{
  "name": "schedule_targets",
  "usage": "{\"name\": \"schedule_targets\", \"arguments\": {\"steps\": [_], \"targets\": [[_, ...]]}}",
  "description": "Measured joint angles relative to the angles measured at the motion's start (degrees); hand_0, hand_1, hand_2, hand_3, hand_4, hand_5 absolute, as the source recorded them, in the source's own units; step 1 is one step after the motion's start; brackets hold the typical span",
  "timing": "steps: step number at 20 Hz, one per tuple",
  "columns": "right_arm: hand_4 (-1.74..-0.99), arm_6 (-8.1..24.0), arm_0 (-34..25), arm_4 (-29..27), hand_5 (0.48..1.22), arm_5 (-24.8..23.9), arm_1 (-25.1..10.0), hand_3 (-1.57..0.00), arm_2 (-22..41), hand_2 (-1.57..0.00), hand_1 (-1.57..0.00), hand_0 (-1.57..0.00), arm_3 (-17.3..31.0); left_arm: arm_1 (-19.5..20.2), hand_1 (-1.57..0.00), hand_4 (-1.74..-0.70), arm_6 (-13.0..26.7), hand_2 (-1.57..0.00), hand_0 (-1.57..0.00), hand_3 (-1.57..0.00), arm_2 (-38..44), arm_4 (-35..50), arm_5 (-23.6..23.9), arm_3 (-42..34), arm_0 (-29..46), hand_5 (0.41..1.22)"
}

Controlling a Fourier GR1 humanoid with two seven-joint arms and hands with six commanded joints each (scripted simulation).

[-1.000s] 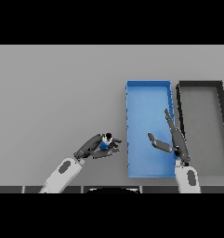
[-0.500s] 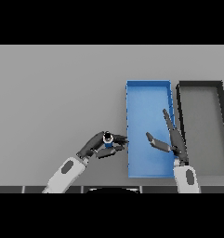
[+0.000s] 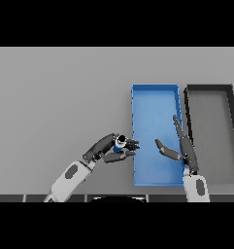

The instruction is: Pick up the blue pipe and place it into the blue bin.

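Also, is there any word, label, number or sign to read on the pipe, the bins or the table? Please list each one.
None: no text, label, number or sign shows anywhere.
Blue pipe, held in the left hand: plain.
Blue bin: plain.
Dark bin: plain.
Table: plain grey.
Right hand, open over the blue bin: no marks.

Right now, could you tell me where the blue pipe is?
In the head view, the blue pipe is held in the left hand, just left of the blue bin and not yet inside it.
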Motion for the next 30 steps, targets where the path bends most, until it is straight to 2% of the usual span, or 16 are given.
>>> {"name": "schedule_targets", "arguments": {"steps": [3,5,6,8,10,11,13,16,18,19,21,22,24,28,30], "targets": [[-1.123,-0.9,5.6,2.6,0.578,-4.1,3.4,0.00,1.2,0.00,0.00,0.00,-3.7,-0.5,-1.57,-1.47,0.1,-1.57,-1.57,-1.57,0.2,-0.2,-0.8,-0.3,0.5,1.220],[-1.157,-1.0,10.3,4.7,0.578,-7.4,6.1,0.00,2.3,0.00,0.00,0.00,-7.1,-1.0,-1.57,-1.47,0.5,-1.57,-1.57,-1.57,0.4,-0.9,-1.0,0.4,0.7,1.220],[-1.185,-0.5,11.7,5.3,0.578,-8.4,6.9,0.00,2.5,0.00,0.00,0.00,-8.1,-1.1,-1.57,-1.47,0.3,-1.57,-1.57,-1.57,0.7,-1.0,-1.0,0.6,0.7,1.220],[-1.194,1.1,12.1,6.1,0.572,-9.8,7.6,0.00,2.5,0.00,-0.01,0.00,-8.8,-1.3,-1.57,-1.47,0.4,-1.57,-1.57,-1.57,1.0,-1.5,-1.8,0.8,0.3,1.221],[-1.166,-2.2,12.9,4.0,0.571,-9.2,8.6,0.00,2.7,-0.03,-0.02,0.00,-10.0,-1.5,-1.57,-1.47,-0.7,-1.57,-1.57,-1.57,1.0,-2.3,-2.0,1.0,1.1,1.221],[-1.172,-5.2,12.7,1.3,0.579,-7.7,8.4,0.00,2.4,-0.03,-0.02,0.00,-11.7,-1.4,-1.57,-1.47,-0.7,-1.57,-1.57,-1.57,1.3,-2.2,-2.3,0.5,1.1,1.221],[-1.169,-7.3,12.2,-2.6,0.597,-4.4,6.9,0.00,2.4,-0.02,-0.01,0.00,-15.1,-1.6,-1.57,-1.47,0.1,-1.57,-1.57,-1.57,1.6,-2.7,-2.6,0.4,0.9,1.221],[-1.171,-3.3,10.3,-6.1,0.579,0.7,1.5,0.00,2.5,-0.01,0.00,0.00,-21.3,-2.0,-1.57,-1.47,0.8,-1.57,-1.57,-1.57,2.1,-3.5,-3.1,0.4,1.2,1.221],[-1.185,5.4,9.0,-8.0,0.554,4.3,-1.5,0.00,3.3,-0.01,0.00,0.00,-22.7,-2.0,-1.57,-1.47,0.3,-1.57,-1.57,-1.57,1.8,-4.3,-3.3,-0.5,1.9,1.221],[-1.194,8.6,7.9,-7.8,0.543,5.6,-2.5,0.00,4.4,0.00,0.00,0.00,-23.2,-2.6,-1.57,-1.47,0.7,-1.57,-1.57,-1.57,2.1,-4.6,-3.3,-0.1,1.1,1.221],[-1.219,11.1,4.8,-7.6,0.537,7.4,-4.4,0.00,5.9,0.00,0.00,0.00,-24.8,-3.3,-1.57,-1.47,1.3,-1.57,-1.57,-1.57,1.9,-5.0,-3.6,-0.1,1.1,1.221],[-1.230,11.6,2.9,-7.6,0.531,8.5,-4.8,0.00,7.1,0.00,0.00,0.00,-24.6,-3.1,-1.57,-1.47,2.0,-1.57,-1.57,-1.57,2.1,-5.1,-3.9,-0.4,1.3,1.221],[-1.256,14.2,0.6,-7.9,0.523,10.5,-5.4,0.00,9.2,0.00,0.00,0.00,-25.7,-3.0,-1.57,-1.47,0.8,-1.57,-1.57,-1.57,2.1,-5.8,-4.3,-0.6,1.7,1.221],[-1.232,21.1,-5.2,-8.4,0.525,12.1,-4.2,0.00,12.7,0.00,0.00,0.00,-25.6,-3.7,-1.57,-1.47,1.7,-1.57,-1.57,-1.57,3.1,-6.0,-5.0,-0.1,1.0,1.221],[-1.220,23.3,-8.6,-10.8,0.525,13.8,-3.5,0.00,13.5,0.00,0.00,0.00,-24.2,-3.9,-1.57,-1.48,1.7,-1.57,-1.57,-1.57,3.1,-6.3,-5.5,0.1,1.6,1.221]]}}
